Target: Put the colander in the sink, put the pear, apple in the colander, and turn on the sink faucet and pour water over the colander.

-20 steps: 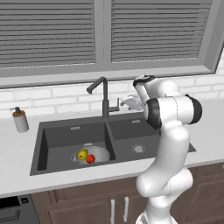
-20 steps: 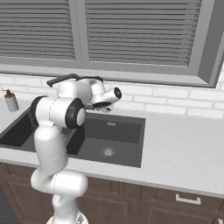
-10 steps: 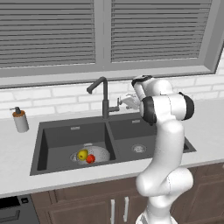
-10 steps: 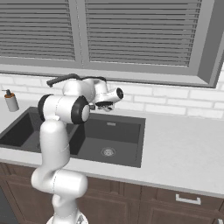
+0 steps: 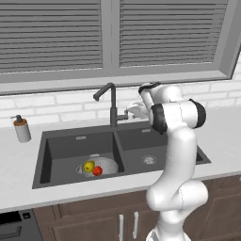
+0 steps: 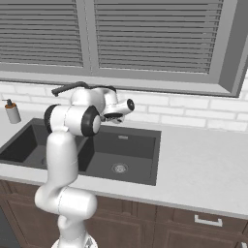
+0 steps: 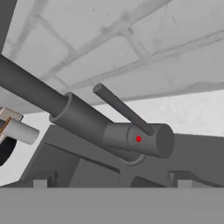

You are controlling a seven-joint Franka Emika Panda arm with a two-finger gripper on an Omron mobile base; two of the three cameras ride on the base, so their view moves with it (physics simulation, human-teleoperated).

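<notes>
A: Progress?
B: Colander (image 5: 96, 166) sat in the sink's (image 5: 56, 143) left basin, pear (image 5: 89, 166) and apple (image 5: 97, 171) inside. Done.
A: Left?
B: Water. Gripper (image 5: 129, 112), jaws wide and empty, was beside the faucet (image 5: 112, 107) lever (image 7: 122, 109).

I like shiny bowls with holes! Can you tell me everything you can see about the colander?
The colander is a shallow, silvery-grey metal bowl speckled with small holes. It sits upright on the floor of the left basin of the dark grey sink, near the central divider. Inside it lie the yellow-green pear and the small red apple, side by side. Its handles are too small to make out. No water is seen falling on it.
</notes>
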